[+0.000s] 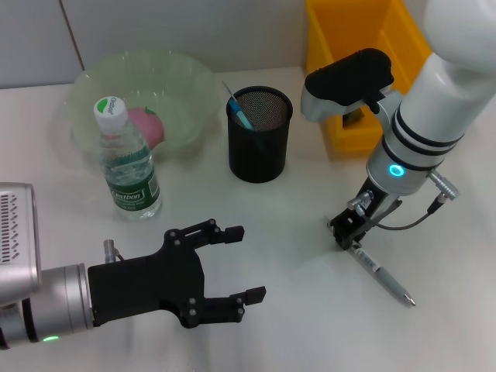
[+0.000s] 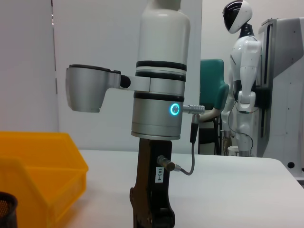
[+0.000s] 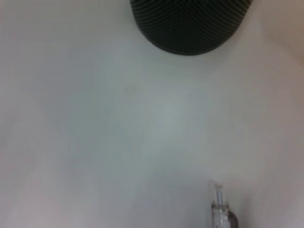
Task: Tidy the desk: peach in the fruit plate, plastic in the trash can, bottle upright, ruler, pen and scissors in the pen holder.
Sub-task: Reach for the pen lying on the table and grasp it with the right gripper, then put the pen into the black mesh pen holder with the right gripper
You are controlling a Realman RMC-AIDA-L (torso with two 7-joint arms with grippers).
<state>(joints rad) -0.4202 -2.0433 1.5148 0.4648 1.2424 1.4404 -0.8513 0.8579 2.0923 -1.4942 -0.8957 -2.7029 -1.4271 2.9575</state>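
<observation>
A clear pen point(image 1: 381, 275) lies flat on the white table at the right front. My right gripper point(image 1: 349, 230) points down at the pen's far end and touches or nearly touches it. The right wrist view shows one pen end point(image 3: 219, 209) and the black mesh pen holder point(image 3: 190, 23). The pen holder point(image 1: 260, 139) stands mid-table with a blue-handled item point(image 1: 239, 111) in it. The water bottle point(image 1: 128, 167) stands upright at the left. The pink peach point(image 1: 149, 125) lies in the green fruit plate point(image 1: 186, 85). My left gripper point(image 1: 248, 263) is open and empty at the front left.
A yellow bin point(image 1: 353, 39) stands at the back right, behind the right arm; it also shows in the left wrist view point(image 2: 38, 161). The left wrist view shows the right arm point(image 2: 159, 95) upright over the table and the pen holder's rim point(image 2: 7, 209).
</observation>
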